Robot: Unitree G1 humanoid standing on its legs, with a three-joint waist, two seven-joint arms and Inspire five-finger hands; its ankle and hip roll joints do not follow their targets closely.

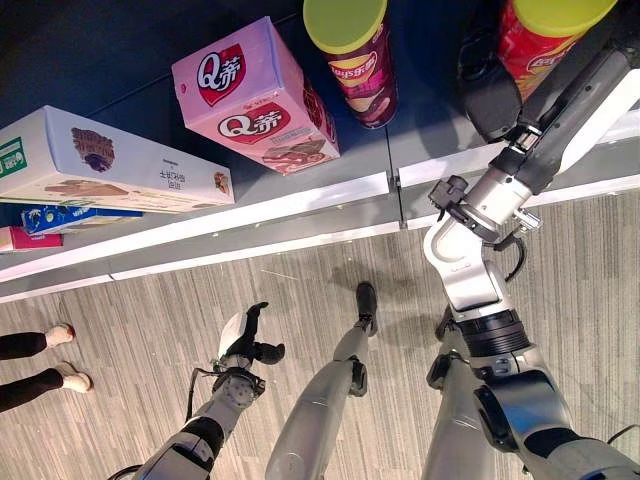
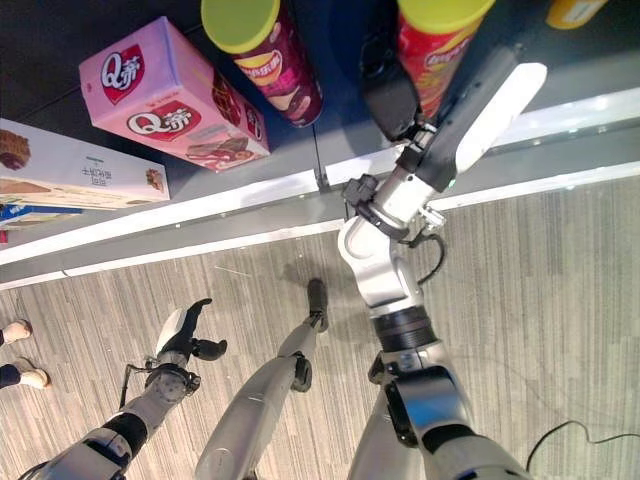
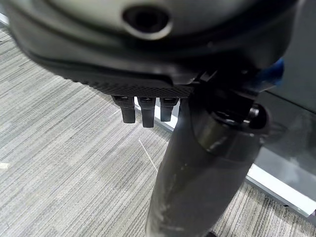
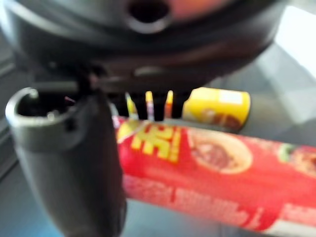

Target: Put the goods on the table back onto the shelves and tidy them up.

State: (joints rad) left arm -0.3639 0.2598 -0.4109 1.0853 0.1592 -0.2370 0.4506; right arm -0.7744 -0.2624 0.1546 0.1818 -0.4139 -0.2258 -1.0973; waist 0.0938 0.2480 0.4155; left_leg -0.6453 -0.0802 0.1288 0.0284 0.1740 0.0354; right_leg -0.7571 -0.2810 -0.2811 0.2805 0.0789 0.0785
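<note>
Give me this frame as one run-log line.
right hand: open by red can, at shelf | left hand: open, low, idle | on shelf: pink box, maroon can

On the dark shelf (image 2: 340, 130) stand a pink box (image 2: 170, 100), a purple can (image 2: 265, 50) with a yellow-green lid, and to its right a red can (image 2: 440, 45). The right hand (image 2: 388, 85) is open by the red can. The left hand (image 2: 185, 335) hangs low on the left over the striped floor (image 2: 560, 300). A long white box (image 2: 70, 165) lies far left.
</note>
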